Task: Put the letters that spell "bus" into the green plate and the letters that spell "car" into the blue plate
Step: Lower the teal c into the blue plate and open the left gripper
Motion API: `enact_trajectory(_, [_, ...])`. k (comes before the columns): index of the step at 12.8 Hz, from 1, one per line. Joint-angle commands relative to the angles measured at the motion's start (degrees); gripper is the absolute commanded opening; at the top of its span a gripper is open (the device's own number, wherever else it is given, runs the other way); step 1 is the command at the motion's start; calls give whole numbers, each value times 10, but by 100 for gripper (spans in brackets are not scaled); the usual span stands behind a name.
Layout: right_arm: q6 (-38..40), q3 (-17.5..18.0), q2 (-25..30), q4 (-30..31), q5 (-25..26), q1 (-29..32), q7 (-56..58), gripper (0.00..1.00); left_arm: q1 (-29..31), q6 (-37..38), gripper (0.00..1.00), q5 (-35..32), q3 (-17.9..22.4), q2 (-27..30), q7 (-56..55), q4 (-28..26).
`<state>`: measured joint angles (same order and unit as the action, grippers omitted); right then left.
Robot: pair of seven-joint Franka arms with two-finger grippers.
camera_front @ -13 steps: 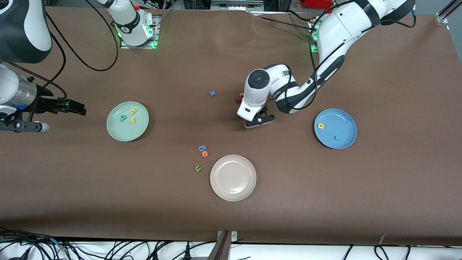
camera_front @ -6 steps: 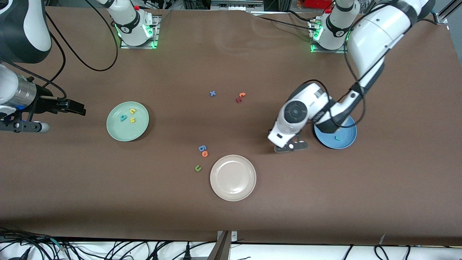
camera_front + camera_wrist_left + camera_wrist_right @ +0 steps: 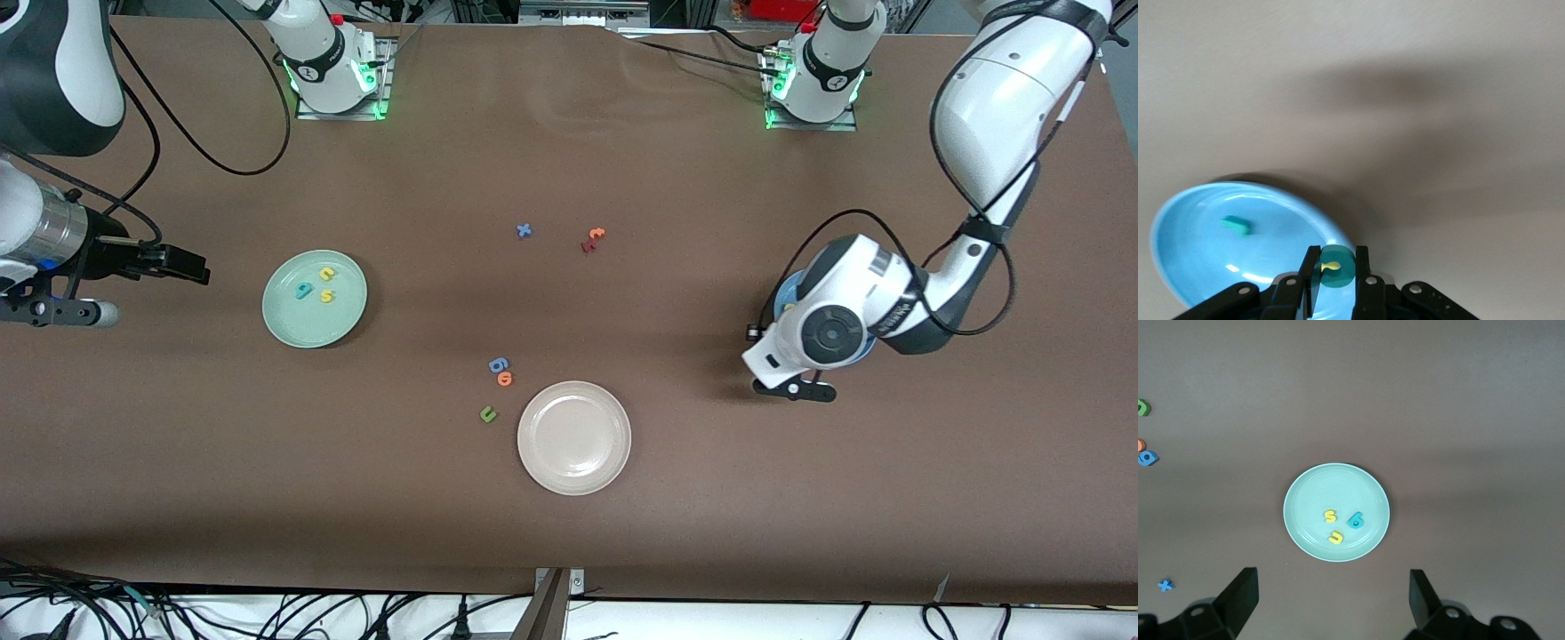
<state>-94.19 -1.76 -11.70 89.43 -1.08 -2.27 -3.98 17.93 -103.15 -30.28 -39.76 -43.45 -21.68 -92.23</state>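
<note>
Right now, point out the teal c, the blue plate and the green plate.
teal c [image 3: 1337, 267], left wrist view, on the letter's face between the left gripper's fingers.
blue plate [image 3: 1198, 257], left wrist view, on its bare inner floor.
green plate [image 3: 293, 324], front view, on bare floor near the rim.

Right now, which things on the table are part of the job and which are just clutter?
Job:
- green plate with teal b, yellow u, yellow s
- blue plate with teal r
- teal c, shut in left gripper

Lying about:
- cream plate
- blue x
- orange t, dark red letter
- blue g, orange o, green u
</note>
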Motion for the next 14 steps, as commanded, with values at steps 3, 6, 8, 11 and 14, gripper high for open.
enact_trajectory(3, [2, 3, 4, 0, 4, 5, 6, 100, 32, 46, 49, 9, 20, -1, 163, -1])
enact_trajectory(6, [2, 3, 4, 0, 4, 6, 6, 100, 34, 47, 100, 12, 36, 4, 200, 6])
enact_trajectory(8, [2, 3, 4, 0, 5, 6, 6, 100, 43, 69, 100, 19, 35, 12, 199, 29])
enact_trajectory(11, [2, 3, 4, 0, 4, 7, 6, 100, 47, 138, 100, 36, 32, 30, 197, 78])
enact_trajectory(14, [2, 3, 4, 0, 2, 10, -1, 100, 57, 168, 100, 60, 32, 82, 196, 79])
